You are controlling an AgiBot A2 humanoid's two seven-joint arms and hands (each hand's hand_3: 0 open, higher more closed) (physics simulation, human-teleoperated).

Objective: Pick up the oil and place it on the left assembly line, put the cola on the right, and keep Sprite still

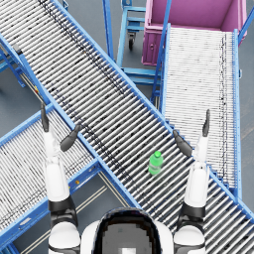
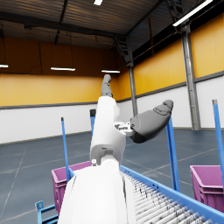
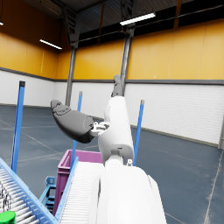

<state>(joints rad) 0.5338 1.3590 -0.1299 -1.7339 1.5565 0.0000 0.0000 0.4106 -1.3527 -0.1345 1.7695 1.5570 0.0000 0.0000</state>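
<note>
A green Sprite bottle (image 1: 156, 162) stands upright on the diagonal roller conveyor (image 1: 99, 94), between my two arms and nearer the right one. Its green cap (image 3: 6, 217) shows at the edge of the right wrist view. No oil or cola appears in any view. My left hand (image 1: 55, 134) is raised over the left conveyor's edge, fingers straight and thumb apart, holding nothing. My right hand (image 1: 196, 136) is raised to the right of the bottle, also spread and holding nothing. Both hands, the left hand (image 2: 131, 113) and the right hand (image 3: 89, 116), point upward in their wrist views.
A left roller line (image 1: 25, 163) lies at lower left and a right roller line (image 1: 198, 79) runs up to a magenta bin (image 1: 193, 20). Blue frame rails (image 1: 109, 25) border the conveyors. Another magenta bin (image 2: 209, 181) stands beyond the left line.
</note>
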